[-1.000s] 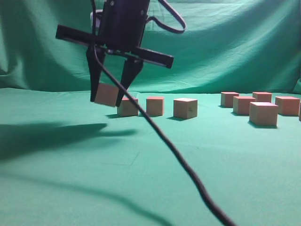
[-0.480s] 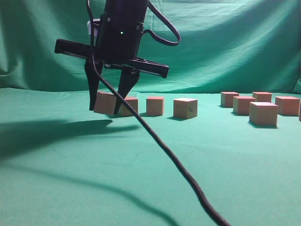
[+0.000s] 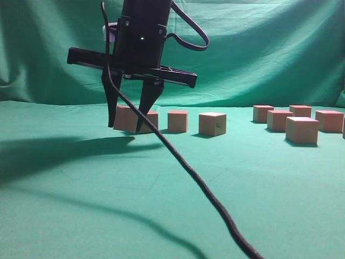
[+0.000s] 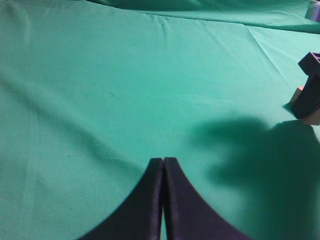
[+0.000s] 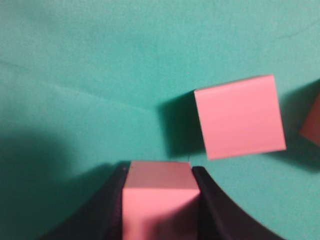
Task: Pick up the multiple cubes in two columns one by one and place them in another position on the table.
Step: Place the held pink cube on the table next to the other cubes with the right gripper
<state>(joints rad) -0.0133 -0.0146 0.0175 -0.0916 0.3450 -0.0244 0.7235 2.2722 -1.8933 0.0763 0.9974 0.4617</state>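
My right gripper (image 3: 128, 127) reaches across to the left of the exterior view, shut on one salmon cube (image 3: 126, 118). It holds the cube at or just above the teal table (image 3: 70, 210), at the left end of a row of cubes (image 3: 177, 121) (image 3: 212, 123). In the right wrist view the held cube (image 5: 159, 197) sits between the jaws (image 5: 160, 172), with a neighbouring cube (image 5: 239, 116) just beyond. My left gripper (image 4: 163, 161) is shut and empty over bare cloth; the right gripper (image 4: 310, 85) shows at its right edge.
Several more cubes stand in a cluster at the right (image 3: 302, 130) (image 3: 279, 120) (image 3: 329, 121). A black cable (image 3: 205, 189) hangs from the arm across the foreground. A draped green backdrop (image 3: 259, 48) closes the far side.
My right gripper has come down and shifted a little to the right with the cube, bringing it from above the cloth to table level beside the row.
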